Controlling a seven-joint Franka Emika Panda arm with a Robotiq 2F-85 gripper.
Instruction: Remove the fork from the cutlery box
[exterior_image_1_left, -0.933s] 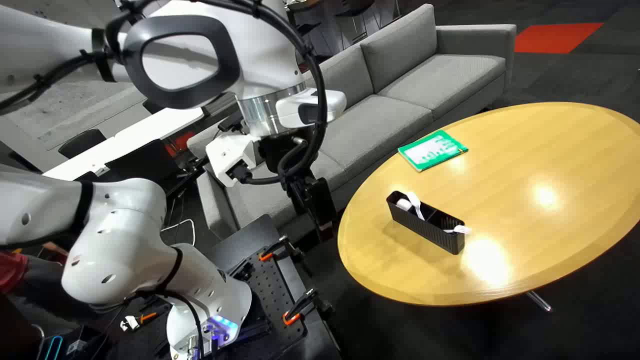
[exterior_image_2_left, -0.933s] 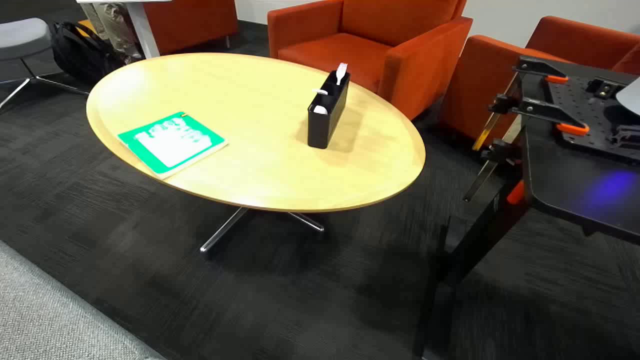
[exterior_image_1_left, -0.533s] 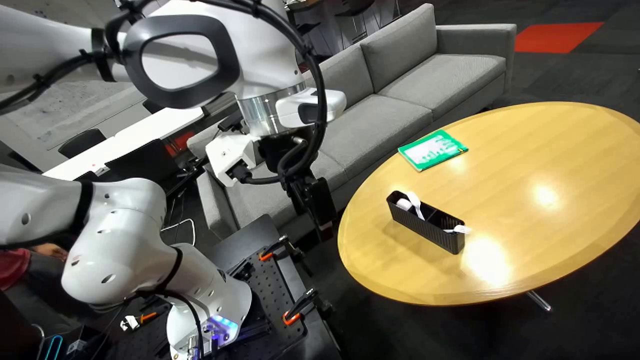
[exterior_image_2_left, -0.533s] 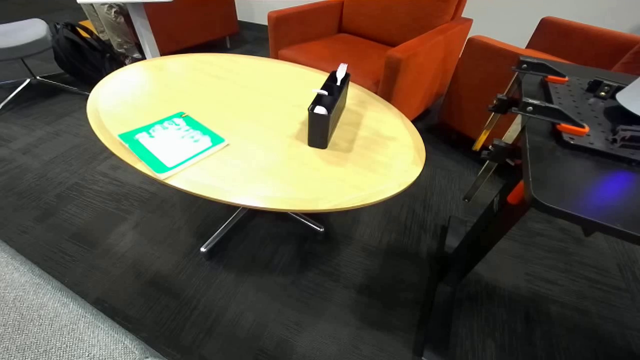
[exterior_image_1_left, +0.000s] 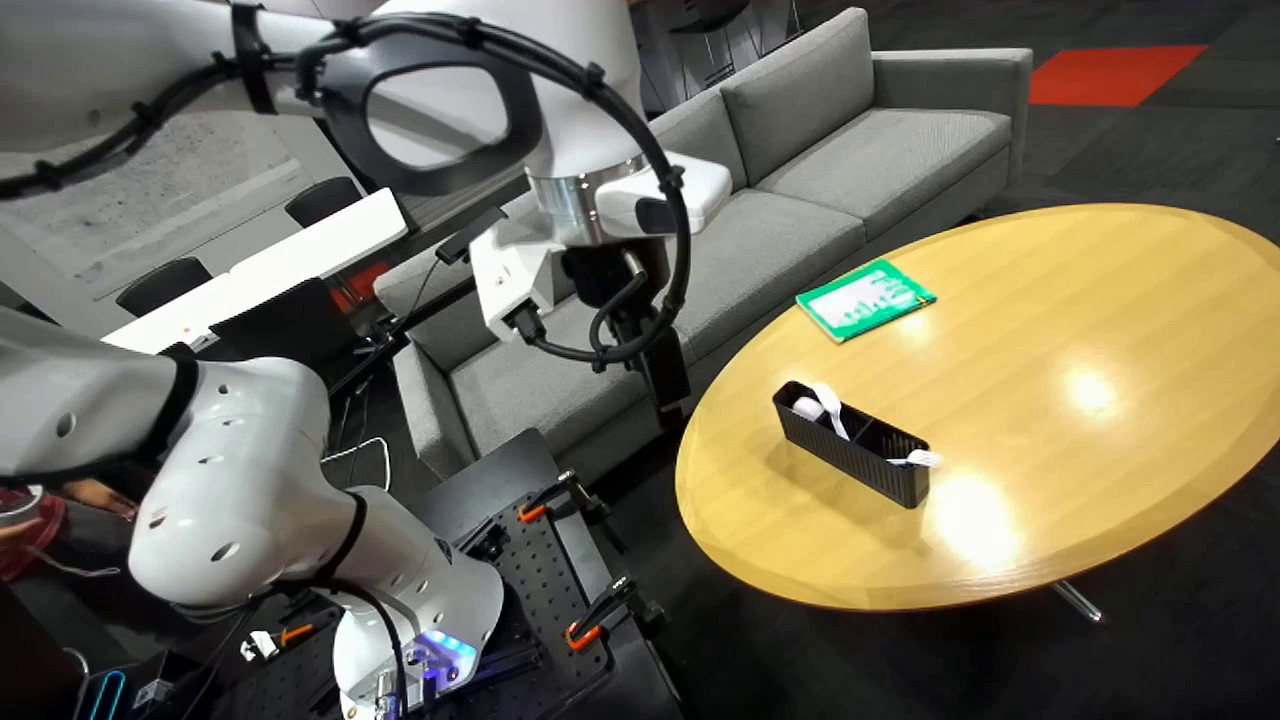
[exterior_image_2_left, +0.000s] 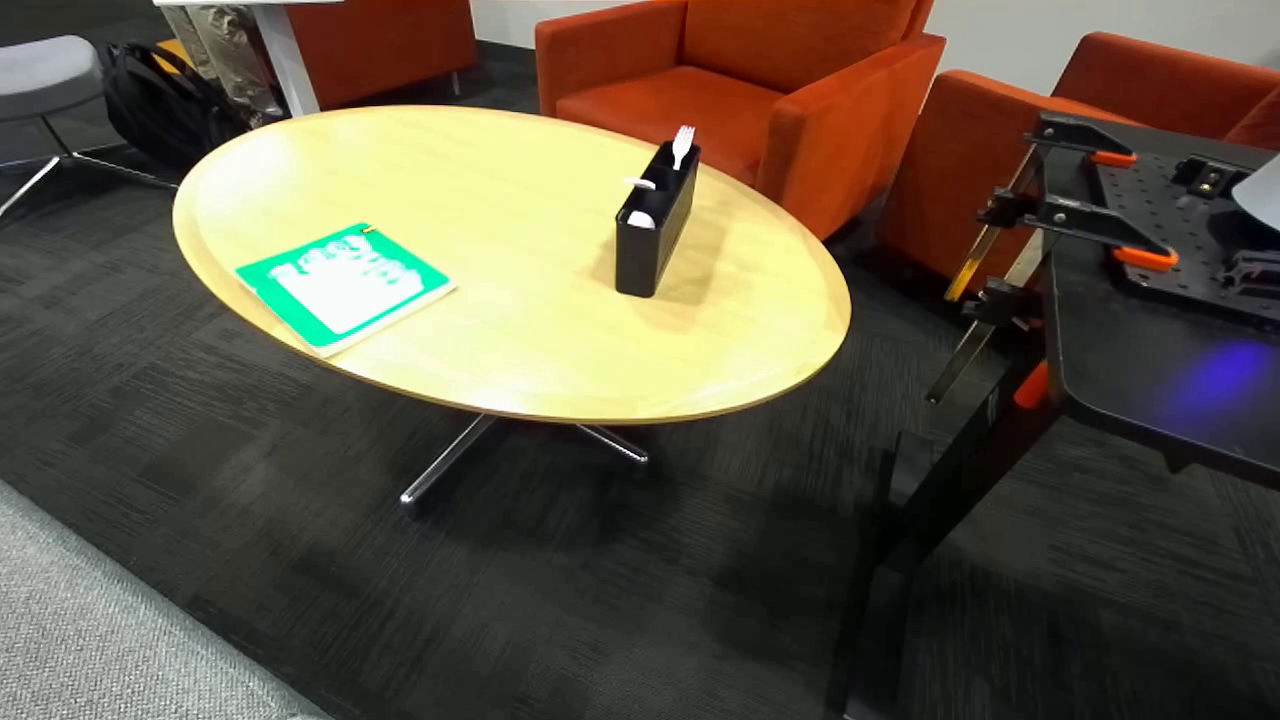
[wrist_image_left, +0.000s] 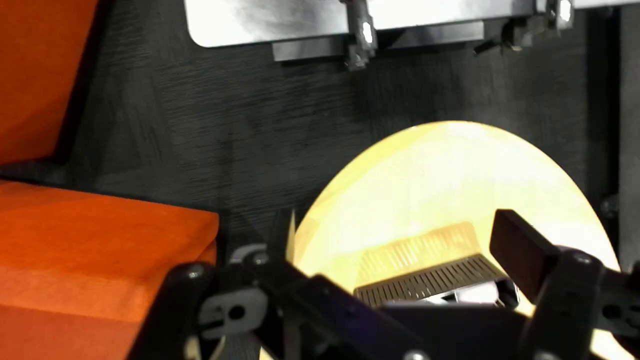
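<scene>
Near the grey sofa (exterior_image_1_left: 780, 225), an oval wooden table (exterior_image_2_left: 500, 250) carried the black cutlery box (exterior_image_2_left: 637, 262). The white fork (exterior_image_2_left: 682, 149) leaned in its end compartment with the tines above the rim, probably so that one could take it from above. My gripper (wrist_image_left: 394, 231) was spread and held nothing, well apart from the box; I judged this opening was meant for the fork.

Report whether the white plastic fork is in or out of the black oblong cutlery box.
In: an exterior view shows the white fork tines-up, its lower end inside the black box.
</scene>
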